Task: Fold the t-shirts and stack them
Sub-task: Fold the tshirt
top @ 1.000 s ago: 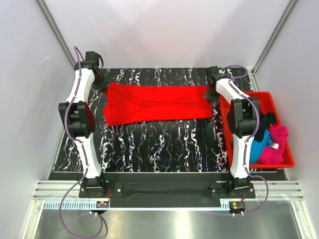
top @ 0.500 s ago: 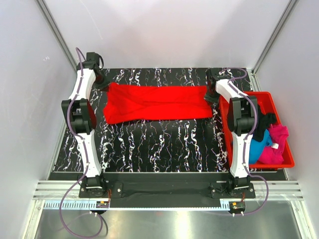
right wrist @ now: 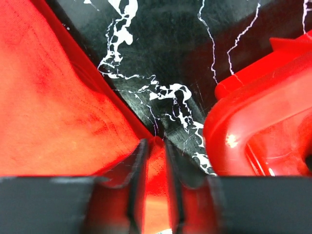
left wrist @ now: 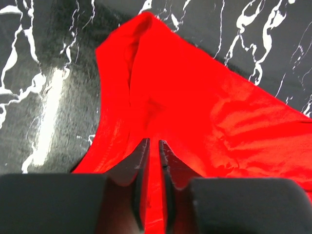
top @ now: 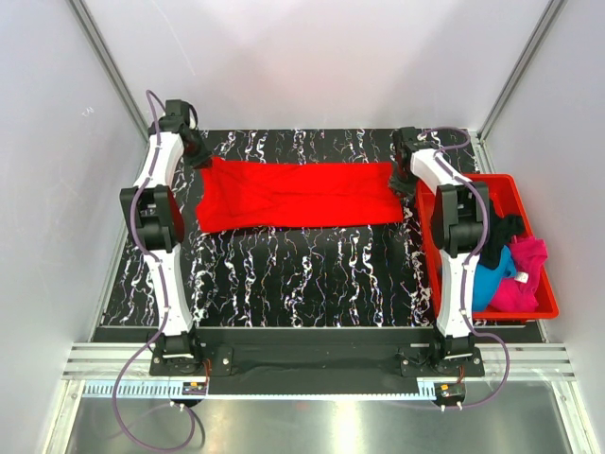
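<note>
Red cloth fills the thin slit between the fingers of the left end effector [left wrist: 152, 144], at the far left corner of the red t-shirt [top: 298, 194]. The jaws stand only a little apart, and I cannot tell if they pinch it. At the far right corner the right end effector [right wrist: 152, 142] shows the same narrow gap with red cloth inside, near the red plastic bin [top: 496, 178]. The shirt lies as a long band across the far part of the black marbled desk [top: 312, 270]. In the bin a black t-shirt [top: 510, 227], a blue t-shirt [top: 499, 274] and a pink t-shirt [top: 527, 274] lie crumpled together.
</note>
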`<action>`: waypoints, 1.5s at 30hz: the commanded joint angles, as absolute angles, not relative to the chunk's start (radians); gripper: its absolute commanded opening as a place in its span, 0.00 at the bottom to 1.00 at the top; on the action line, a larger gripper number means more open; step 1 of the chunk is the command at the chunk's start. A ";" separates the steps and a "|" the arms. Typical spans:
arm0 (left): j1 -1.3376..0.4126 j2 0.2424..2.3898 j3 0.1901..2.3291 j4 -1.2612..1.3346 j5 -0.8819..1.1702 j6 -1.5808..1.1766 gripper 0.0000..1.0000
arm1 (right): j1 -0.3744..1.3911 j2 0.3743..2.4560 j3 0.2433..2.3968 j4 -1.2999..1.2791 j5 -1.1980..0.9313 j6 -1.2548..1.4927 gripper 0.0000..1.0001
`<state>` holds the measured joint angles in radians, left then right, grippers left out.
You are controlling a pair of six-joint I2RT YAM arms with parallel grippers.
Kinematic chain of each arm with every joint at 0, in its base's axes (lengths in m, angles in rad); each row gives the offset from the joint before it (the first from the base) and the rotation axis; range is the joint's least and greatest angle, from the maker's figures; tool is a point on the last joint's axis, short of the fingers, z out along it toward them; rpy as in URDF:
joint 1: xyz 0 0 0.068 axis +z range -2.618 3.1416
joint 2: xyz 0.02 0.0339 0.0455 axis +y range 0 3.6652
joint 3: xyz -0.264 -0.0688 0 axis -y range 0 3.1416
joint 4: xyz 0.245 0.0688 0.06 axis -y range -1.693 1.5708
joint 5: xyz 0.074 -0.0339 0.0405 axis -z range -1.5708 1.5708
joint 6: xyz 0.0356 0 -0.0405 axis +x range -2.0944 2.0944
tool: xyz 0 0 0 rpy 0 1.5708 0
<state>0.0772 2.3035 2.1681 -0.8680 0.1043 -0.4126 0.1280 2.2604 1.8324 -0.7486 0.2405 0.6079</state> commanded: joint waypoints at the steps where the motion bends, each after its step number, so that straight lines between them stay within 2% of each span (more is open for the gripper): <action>1: 0.097 2.309 2.241 -0.805 0.164 -0.397 0.21 | 0.117 2.220 1.859 -0.741 0.221 0.606 0.31; 2: 0.101 2.307 2.259 -0.808 0.170 -0.400 0.33 | 0.117 2.203 1.847 -0.738 0.210 0.600 0.35; 5: 0.106 2.258 2.257 -0.851 0.143 -0.379 0.43 | 0.117 2.131 1.818 -0.724 0.169 0.583 0.48; 8: 0.098 2.151 2.122 -0.832 0.223 -0.347 0.45 | 0.117 2.048 1.783 -0.719 0.130 0.581 0.59; 10: 0.078 2.042 1.915 -0.787 0.256 -0.350 0.46 | 0.118 1.984 1.731 -0.700 0.089 0.589 0.64; 12: 0.054 1.975 1.769 -0.700 0.262 -0.374 0.47 | 0.121 1.932 1.674 -0.671 0.026 0.591 0.76; 14: 0.032 1.912 1.619 -0.628 0.288 -0.382 0.48 | 0.127 1.904 1.623 -0.654 0.002 0.584 0.82; 22: -0.031 1.936 1.520 -0.610 0.290 -0.422 0.48 | 0.135 1.821 1.526 -0.624 -0.090 0.540 0.80; 29: -0.051 1.936 1.467 -0.574 0.147 -0.544 0.51 | 0.135 1.816 1.516 -0.611 -0.106 0.535 0.80; 34: -0.051 1.976 1.486 -0.578 0.083 -0.574 0.48 | 0.135 1.816 1.520 -0.618 -0.101 0.520 0.80; 42: -0.057 2.031 1.486 -0.542 0.091 -0.615 0.46 | 0.135 1.812 1.486 -0.586 -0.118 0.535 0.80; 45: -0.057 2.046 1.499 -0.549 0.078 -0.618 0.41 | 0.135 1.818 1.485 -0.587 -0.118 0.535 0.80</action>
<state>-0.0513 2.0373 1.4693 -0.5838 0.1112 -0.6003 0.1291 1.8595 1.4883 -0.6163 -0.0998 0.5430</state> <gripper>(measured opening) 0.425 0.798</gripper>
